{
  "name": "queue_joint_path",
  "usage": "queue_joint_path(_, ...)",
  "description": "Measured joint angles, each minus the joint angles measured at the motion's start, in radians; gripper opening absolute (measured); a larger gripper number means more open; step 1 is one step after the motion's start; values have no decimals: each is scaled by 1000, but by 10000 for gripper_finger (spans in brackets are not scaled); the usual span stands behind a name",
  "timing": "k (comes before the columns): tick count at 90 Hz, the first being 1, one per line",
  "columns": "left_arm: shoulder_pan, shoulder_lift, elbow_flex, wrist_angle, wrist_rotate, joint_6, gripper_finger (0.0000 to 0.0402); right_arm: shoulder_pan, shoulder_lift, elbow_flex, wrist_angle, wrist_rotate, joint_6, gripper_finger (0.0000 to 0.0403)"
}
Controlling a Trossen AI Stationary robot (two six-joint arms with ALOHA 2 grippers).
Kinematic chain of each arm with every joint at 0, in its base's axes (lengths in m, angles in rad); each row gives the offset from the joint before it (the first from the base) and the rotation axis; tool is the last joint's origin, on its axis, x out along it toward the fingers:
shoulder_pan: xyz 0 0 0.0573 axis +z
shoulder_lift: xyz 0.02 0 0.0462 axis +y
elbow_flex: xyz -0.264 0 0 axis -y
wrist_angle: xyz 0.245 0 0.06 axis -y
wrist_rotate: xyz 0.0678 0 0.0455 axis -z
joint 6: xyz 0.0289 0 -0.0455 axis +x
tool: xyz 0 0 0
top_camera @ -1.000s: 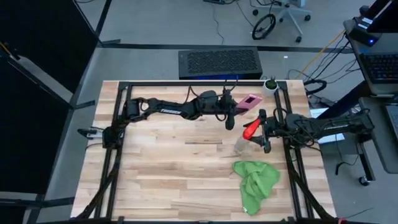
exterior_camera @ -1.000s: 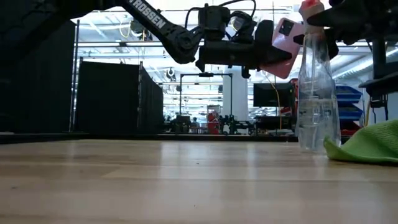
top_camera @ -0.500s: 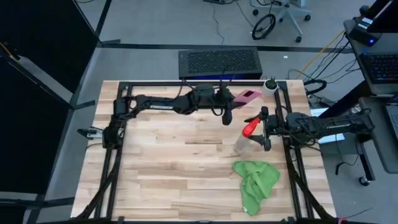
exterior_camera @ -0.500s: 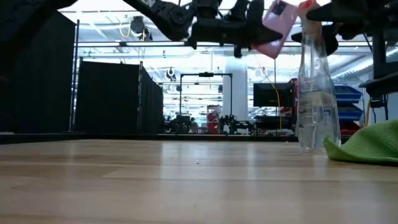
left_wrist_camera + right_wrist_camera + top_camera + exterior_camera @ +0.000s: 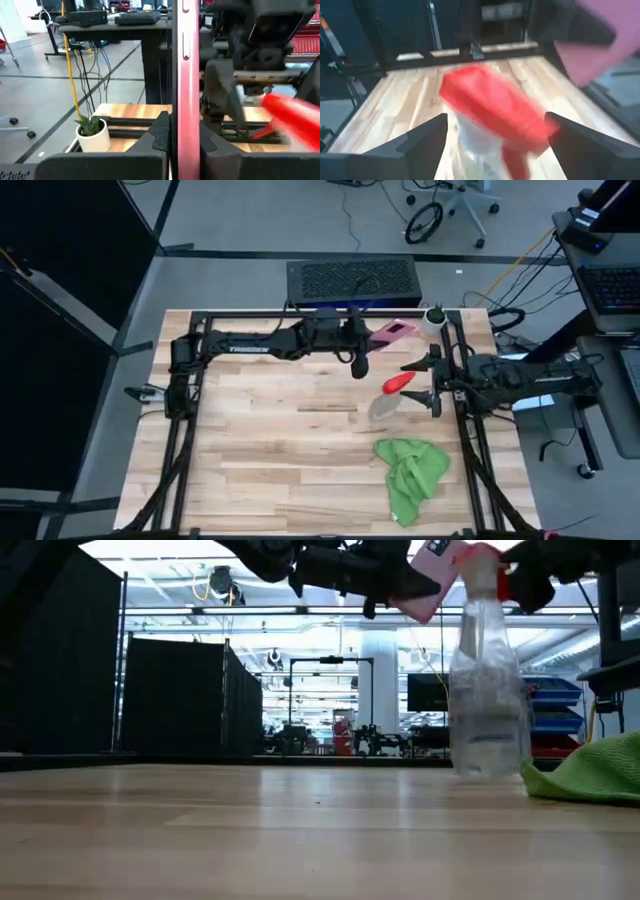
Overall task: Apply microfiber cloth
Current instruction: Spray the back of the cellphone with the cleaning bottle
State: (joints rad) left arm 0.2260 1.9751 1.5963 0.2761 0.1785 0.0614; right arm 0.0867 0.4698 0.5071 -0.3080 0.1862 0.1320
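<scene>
The right gripper (image 5: 432, 383) has let go of the spray bottle (image 5: 388, 395), fingers now spread, the bottle tilted. The left gripper (image 5: 372, 338), clamped on the pink phone (image 5: 392, 332), has retreated toward the bench's far edge. The microfiber cloth (image 5: 410, 472) lies unmoved near the right edge.

Colours from where I'm standing: the microfiber cloth (image 5: 412, 473) is bright green on a pale, streaky wood-grain table (image 5: 280, 450), and the spray bottle (image 5: 388, 400) is clear with a red nozzle. The phone (image 5: 393, 332) up in the dark left arm's grip looks pink, maybe a case, and both arms are black.
</scene>
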Motion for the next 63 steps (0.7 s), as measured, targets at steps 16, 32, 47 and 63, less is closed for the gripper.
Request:
queue_joint_path(16, 0, 0, 0, -6, -1, -1, 5, 0, -8, 17, 33, 26, -26, 316)
queue_joint_path(32, -1, -24, -1, -73, -10, 1, 4, 0, -8, 150, -32, 28, -67, 314)
queue_joint_path(47, -23, -103, -1, -266, -101, -2, 4, 0, -10, 234, -80, 21, -35, 314)
queue_joint_path(63, -95, -189, 2, -608, -273, -22, 4, 0, -11, 244, -115, 5, 41, 314)
